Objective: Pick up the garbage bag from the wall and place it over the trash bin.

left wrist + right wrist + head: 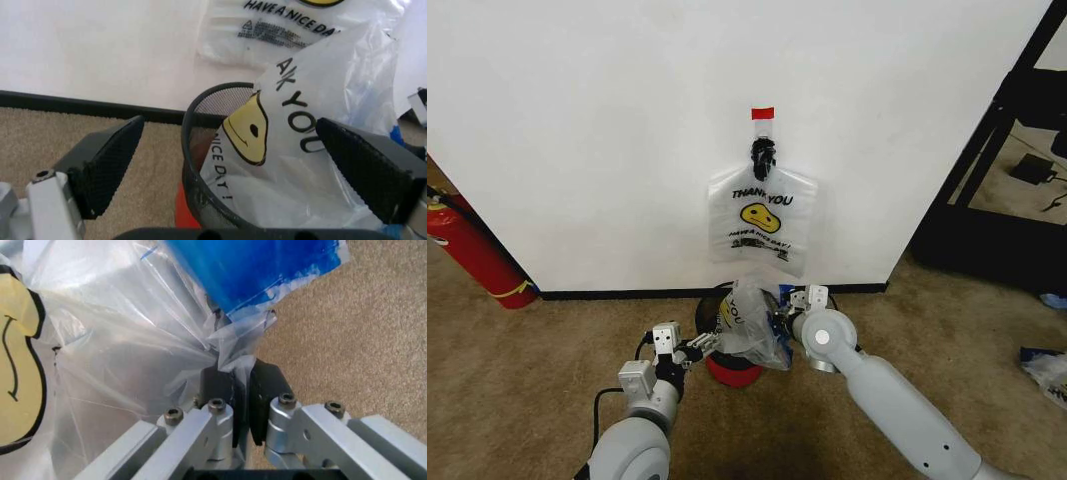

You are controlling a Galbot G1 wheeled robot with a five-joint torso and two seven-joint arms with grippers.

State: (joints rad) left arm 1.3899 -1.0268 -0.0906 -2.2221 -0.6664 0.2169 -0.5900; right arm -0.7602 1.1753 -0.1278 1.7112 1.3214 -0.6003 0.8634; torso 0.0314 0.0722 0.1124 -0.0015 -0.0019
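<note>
A white wall (607,130) with a black baseboard fills the upper part of the head view. A small red tape strip (762,113) sits above a black hook (762,155), and a flat clear bag (762,220) hangs from that hook. Its print shows a yellow smiley, the words "THANK YOU" in black, and "HAVE A NICE DAY!" below, with smaller text that cannot be read.

The garbage bag (752,325) is thin, translucent white plastic, crumpled and puffed up. It sits over the trash bin (732,365), a round black wire-mesh basket with a red base, standing on brown carpet just in front of the wall. In the left wrist view the bag (313,150) drapes into the bin's mesh rim (200,165), and its visible print reads "AK YOU" and "NICE DAY!" beside a yellow smiley. A bright blue patch (253,270) shows near the bag's edge.

The right gripper (241,390) pinches a bunched fold of the garbage bag between closed fingers, at the bin's right side. The left gripper (233,165) has its black pads spread wide, straddling the bin's left rim and the bag.

A red fire extinguisher (472,250) leans against the wall at far left
</note>
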